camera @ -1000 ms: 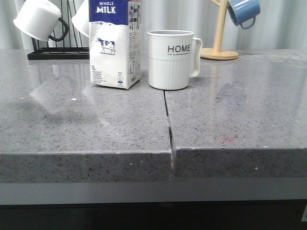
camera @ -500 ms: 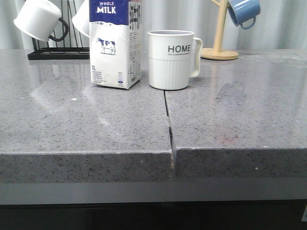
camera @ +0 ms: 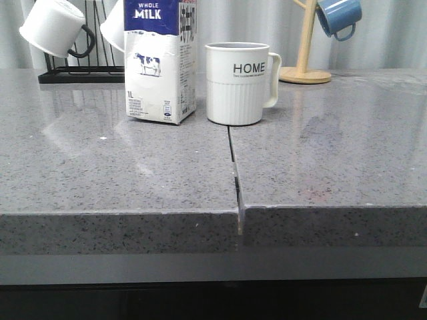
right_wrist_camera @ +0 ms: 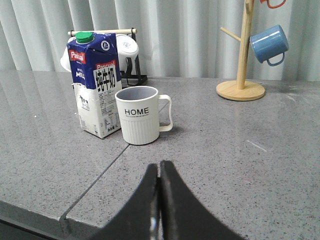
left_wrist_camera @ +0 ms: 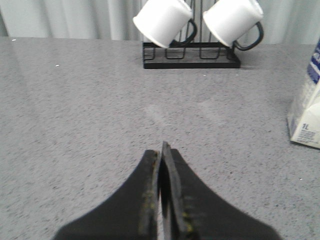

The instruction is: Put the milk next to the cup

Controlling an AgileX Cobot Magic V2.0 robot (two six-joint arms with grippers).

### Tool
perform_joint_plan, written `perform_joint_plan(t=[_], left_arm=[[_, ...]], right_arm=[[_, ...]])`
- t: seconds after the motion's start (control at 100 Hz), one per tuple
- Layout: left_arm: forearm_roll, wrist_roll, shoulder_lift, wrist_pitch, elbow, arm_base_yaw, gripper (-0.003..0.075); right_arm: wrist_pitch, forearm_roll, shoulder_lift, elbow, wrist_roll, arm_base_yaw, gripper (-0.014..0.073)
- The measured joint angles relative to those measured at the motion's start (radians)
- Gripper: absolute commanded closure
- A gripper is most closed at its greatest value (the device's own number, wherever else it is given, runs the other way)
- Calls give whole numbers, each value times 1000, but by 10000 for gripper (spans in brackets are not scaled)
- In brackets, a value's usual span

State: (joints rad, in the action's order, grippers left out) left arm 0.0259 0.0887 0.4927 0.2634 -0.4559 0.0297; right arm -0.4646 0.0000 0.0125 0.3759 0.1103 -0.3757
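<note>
No change in the milk or the cup is seen over the last second: the milk (camera: 161, 63) stands upright just beside the cup (camera: 238, 83), both the left gripper (left_wrist_camera: 161, 150) and the right gripper (right_wrist_camera: 159, 167) are pressed together empty, and placement is judged complete.

Low front view; wrist views sharing milk (camera: 160, 63).

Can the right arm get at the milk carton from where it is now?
Probably yes: the right end effector faces the milk carton over bare counter, with the HOME mug just beside it.
</note>
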Motion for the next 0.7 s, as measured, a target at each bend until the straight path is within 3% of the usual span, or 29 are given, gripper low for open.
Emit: perform_joint_plan(t=[0.7], left_arm=[[21, 0, -409, 59, 217, -15, 741]], right_arm=[[0, 0, 0, 0, 0, 0, 662]])
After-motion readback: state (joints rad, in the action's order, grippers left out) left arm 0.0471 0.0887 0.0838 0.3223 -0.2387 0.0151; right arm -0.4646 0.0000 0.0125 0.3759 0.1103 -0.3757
